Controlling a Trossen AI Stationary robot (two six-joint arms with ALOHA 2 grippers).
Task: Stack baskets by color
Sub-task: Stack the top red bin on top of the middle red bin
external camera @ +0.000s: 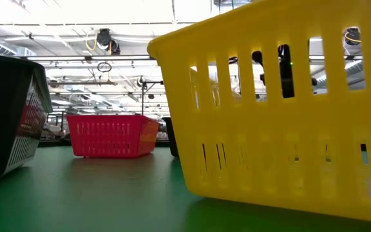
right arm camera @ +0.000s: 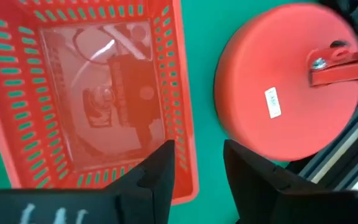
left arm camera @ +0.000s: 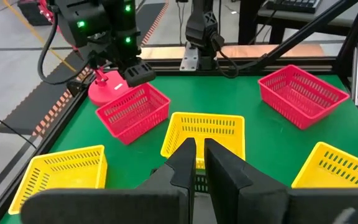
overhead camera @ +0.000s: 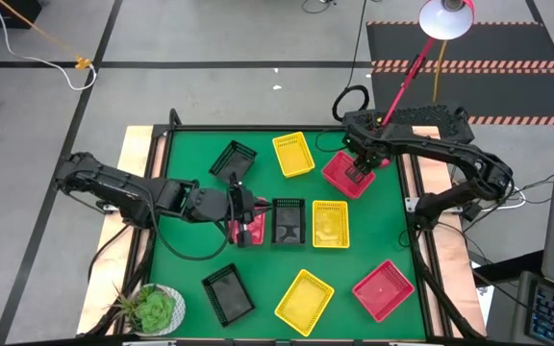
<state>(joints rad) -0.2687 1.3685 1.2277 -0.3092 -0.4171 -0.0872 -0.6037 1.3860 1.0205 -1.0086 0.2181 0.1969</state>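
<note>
Three red, three black and three yellow baskets lie singly on the green table [overhead camera: 190, 255]. My right gripper [overhead camera: 359, 173] points down, open, over the far right red basket [overhead camera: 338, 178]. Its fingers stand either side of that basket's wall [right arm camera: 184, 124], one inside [right arm camera: 161, 165] and one outside [right arm camera: 248, 168], on the side toward the round red lamp base [right arm camera: 291, 87]. My left gripper [overhead camera: 251, 213] hovers high over the table's middle, its fingers [left arm camera: 199, 155] almost together with nothing between them. Under it a red basket [external camera: 111, 135] rests on the table, beside a black one [overhead camera: 288, 221].
The lamp base stands right next to the far right red basket, and its pink stem [overhead camera: 407, 77] rises over the right arm. A potted plant [overhead camera: 152, 309] sits at the near left corner. Black frame rails [overhead camera: 414, 207] edge the table. Bare green lies between the baskets.
</note>
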